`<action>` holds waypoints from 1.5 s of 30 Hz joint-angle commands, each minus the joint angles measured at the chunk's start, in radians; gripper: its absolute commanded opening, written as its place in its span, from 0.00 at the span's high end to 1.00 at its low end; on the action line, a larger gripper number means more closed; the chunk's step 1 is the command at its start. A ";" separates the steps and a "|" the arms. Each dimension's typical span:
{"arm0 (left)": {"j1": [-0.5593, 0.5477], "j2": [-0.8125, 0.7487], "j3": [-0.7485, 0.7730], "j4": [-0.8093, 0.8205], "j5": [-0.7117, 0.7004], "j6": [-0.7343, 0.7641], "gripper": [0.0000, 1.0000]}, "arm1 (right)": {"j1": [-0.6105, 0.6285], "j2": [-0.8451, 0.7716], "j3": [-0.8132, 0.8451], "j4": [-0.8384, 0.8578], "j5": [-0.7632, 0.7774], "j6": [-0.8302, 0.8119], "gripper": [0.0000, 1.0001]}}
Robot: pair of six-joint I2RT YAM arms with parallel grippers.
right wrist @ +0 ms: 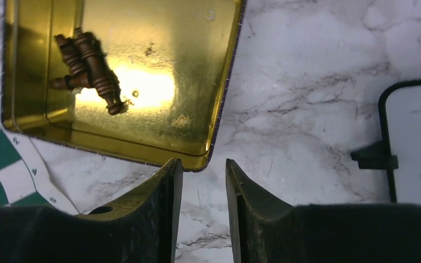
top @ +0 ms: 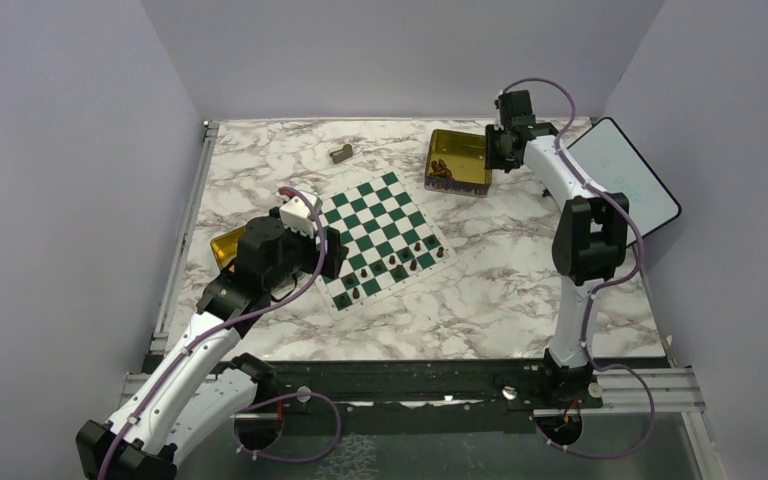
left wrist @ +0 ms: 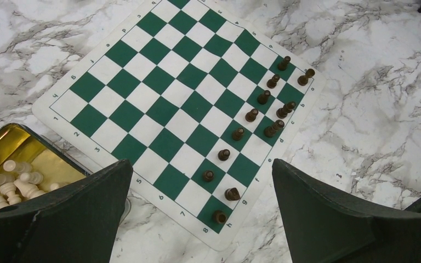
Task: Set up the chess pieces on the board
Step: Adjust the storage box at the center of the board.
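The green and white board [top: 365,205] lies mid-table, also in the left wrist view [left wrist: 167,82]. Several dark brown chess pieces [top: 400,262] stand in two rows along its near right edge [left wrist: 251,115]. A few more pieces [right wrist: 87,66] lie in a heap in the gold tin [right wrist: 159,55] at the back [top: 465,150]. My left gripper [top: 325,250] hangs open and empty over the board's near left corner [left wrist: 202,164]. My right gripper [top: 500,150] hovers just right of that tin, its jaws a narrow gap apart with nothing between them [right wrist: 203,161].
A second gold tin [left wrist: 44,164] with white pieces [left wrist: 11,181] sits left of the board under my left arm [top: 225,245]. A grey-tan block [top: 340,153] lies at the back. A white black-rimmed panel [top: 625,175] stands at the right [right wrist: 416,142]. Walls enclose the marble table.
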 commanded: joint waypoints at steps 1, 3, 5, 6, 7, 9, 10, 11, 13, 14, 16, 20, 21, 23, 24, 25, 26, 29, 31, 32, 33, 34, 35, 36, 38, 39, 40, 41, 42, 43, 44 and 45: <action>-0.001 -0.020 -0.012 0.028 0.019 0.007 0.02 | -0.005 -0.063 -0.058 0.044 -0.252 -0.348 0.61; -0.001 -0.019 -0.011 0.029 0.020 0.007 0.02 | -0.005 -0.081 -0.104 0.061 -0.345 -0.454 0.60; -0.001 -0.020 -0.011 0.030 0.022 0.008 0.01 | -0.005 -0.087 -0.131 0.063 -0.419 -0.524 0.60; -0.001 -0.020 -0.011 0.029 0.021 0.009 0.01 | -0.005 -0.083 -0.128 0.049 -0.461 -0.559 0.60; 0.000 -0.020 -0.013 0.029 0.020 0.008 0.01 | -0.005 -0.078 -0.120 0.042 -0.489 -0.583 0.60; -0.001 -0.020 -0.012 0.030 0.018 0.007 0.01 | -0.005 -0.067 -0.114 0.032 -0.521 -0.636 0.57; -0.001 -0.021 -0.012 0.029 0.018 0.007 0.01 | -0.004 -0.060 -0.107 0.023 -0.533 -0.663 0.56; -0.001 -0.021 -0.012 0.029 0.016 0.008 0.01 | -0.004 -0.051 -0.095 0.012 -0.547 -0.690 0.54; 0.000 -0.020 -0.012 0.028 0.014 0.008 0.01 | -0.005 -0.022 -0.069 -0.005 -0.535 -0.732 0.51; -0.001 -0.021 -0.011 0.028 0.013 0.006 0.01 | -0.005 -0.002 -0.053 -0.017 -0.515 -0.752 0.50; -0.001 -0.021 -0.011 0.028 0.012 0.007 0.01 | -0.005 0.042 -0.005 -0.062 -0.489 -0.787 0.50; 0.000 -0.022 -0.012 0.027 0.002 0.007 0.01 | -0.005 0.077 0.009 -0.089 -0.469 -0.841 0.50; -0.001 -0.022 -0.012 0.028 0.001 0.006 0.01 | -0.005 0.074 -0.005 -0.071 -0.465 -0.842 0.50; 0.000 -0.017 -0.012 0.028 0.002 0.007 0.01 | -0.005 0.069 -0.023 -0.050 -0.470 -0.850 0.50; 0.000 -0.015 -0.012 0.028 0.003 0.007 0.01 | -0.005 0.067 -0.031 -0.038 -0.477 -0.853 0.50; 0.000 -0.012 -0.011 0.028 0.006 0.007 0.01 | -0.004 0.067 -0.035 -0.031 -0.484 -0.853 0.51; -0.001 -0.010 -0.010 0.028 0.008 0.006 0.01 | -0.004 0.068 -0.036 -0.029 -0.497 -0.854 0.52; 0.000 -0.007 -0.010 0.028 0.008 0.006 0.01 | -0.004 0.077 -0.038 -0.022 -0.513 -0.841 0.57; -0.001 -0.008 -0.011 0.029 0.005 0.007 0.01 | -0.004 0.086 -0.030 -0.018 -0.514 -0.821 0.60; -0.001 -0.007 -0.010 0.029 0.004 0.007 0.01 | -0.002 0.092 -0.027 -0.020 -0.511 -0.812 0.61; -0.001 -0.005 -0.010 0.029 0.005 0.008 0.01 | -0.002 0.097 -0.022 -0.024 -0.506 -0.808 0.61; -0.001 -0.005 -0.010 0.029 0.005 0.007 0.01 | -0.001 0.100 -0.019 -0.027 -0.503 -0.802 0.61; -0.001 -0.005 -0.010 0.030 0.004 0.007 0.01 | 0.000 0.102 -0.016 -0.026 -0.505 -0.796 0.62; -0.001 -0.005 -0.011 0.029 0.006 0.007 0.01 | 0.004 0.102 -0.017 -0.022 -0.506 -0.790 0.63; -0.001 -0.006 -0.010 0.029 0.005 0.007 0.01 | 0.008 0.095 -0.023 -0.011 -0.507 -0.767 0.65; 0.000 -0.006 -0.011 0.029 0.006 0.008 0.01 | 0.011 0.090 -0.030 0.000 -0.510 -0.753 0.66; -0.001 -0.006 -0.010 0.030 0.005 0.008 0.01 | 0.011 0.082 -0.037 0.012 -0.514 -0.743 0.67; -0.001 -0.008 -0.010 0.029 0.005 0.007 0.01 | 0.011 0.075 -0.046 0.028 -0.511 -0.727 0.68; -0.001 -0.007 -0.010 0.029 0.005 0.006 0.01 | 0.011 0.066 -0.058 0.050 -0.505 -0.707 0.69; -0.001 -0.008 -0.010 0.029 0.005 0.006 0.01 | 0.011 0.057 -0.070 0.069 -0.497 -0.696 0.70; -0.001 -0.008 -0.011 0.029 0.006 0.007 0.01 | 0.011 0.051 -0.079 0.077 -0.495 -0.690 0.71; -0.001 -0.009 -0.012 0.029 0.005 0.007 0.01 | 0.011 0.046 -0.081 0.079 -0.495 -0.686 0.72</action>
